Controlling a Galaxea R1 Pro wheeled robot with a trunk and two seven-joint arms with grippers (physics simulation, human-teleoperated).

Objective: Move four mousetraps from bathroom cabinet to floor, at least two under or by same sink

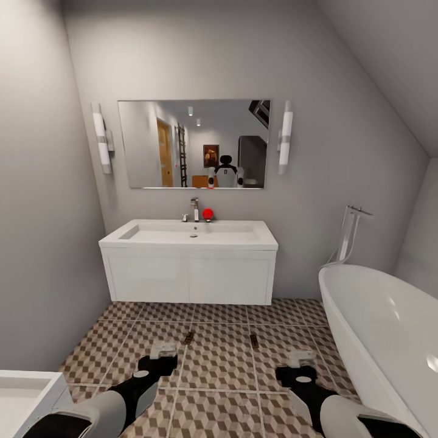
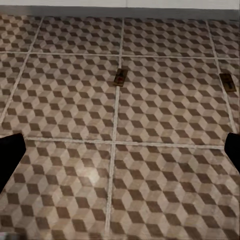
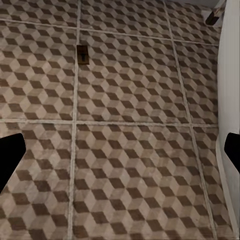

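Two mousetraps lie flat on the bathroom floor (image 1: 219, 359), out in front of the bathroom sink (image 1: 188, 234), not under it. The left mousetrap (image 1: 189, 337) sits right on a pale grout line; the right mousetrap (image 1: 253, 340) lies well apart from it, nearer the bathtub (image 1: 383, 340). Both are small tan boards w/ dark wire on top (too small to make out any red mark). From the left wrist view both show: one (image 2: 120, 77) on the grout line, the other (image 2: 227, 82) off toward the edge. From the right wrist view a trap (image 3: 83, 54) lies just beside a grout line.

The floor is big square tiles printed w/ brown, beige and cream cubes. The sink is a wide white basin w/ chrome tap (image 1: 194, 210) on a white two-door wall-hung vanity, a red ball (image 1: 208, 213) beside the tap, mirror (image 1: 193, 143) above.

Left gripper (image 1: 162, 350) and right gripper (image 1: 301, 359) hang high over the tiles, short of the traps, jaws spread wide, nothing between them.
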